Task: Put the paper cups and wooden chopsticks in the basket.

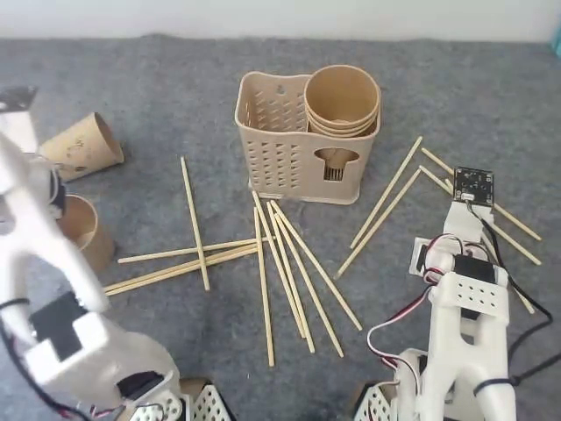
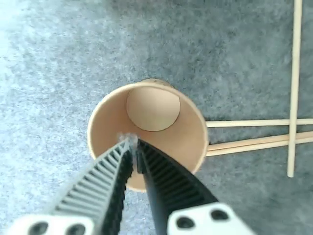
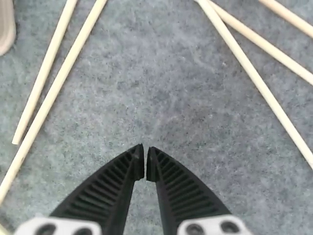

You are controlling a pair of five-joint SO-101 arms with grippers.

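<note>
Your left gripper (image 2: pixel 133 147) sat pinched together over the round brown paper cup (image 2: pixel 154 110); right gripper (image 3: pixel 145 159) closed too, above fuzzy grey carpet (image 3: pixel 161 83).

Beige perforated basket (image 1: pixel 285 153) stands upright, a stack of brown paper cups (image 1: pixel 342 98) nested in its right-hand compartment as seen from above. Well to its left, a tipped cup (image 1: pixel 83 145) lies on its side; the nearer cup (image 2: pixel 146 127) appears upright, mouth open. Wooden chopsticks (image 1: pixel 294 267) lie scattered flat before and beside the basket.
</note>
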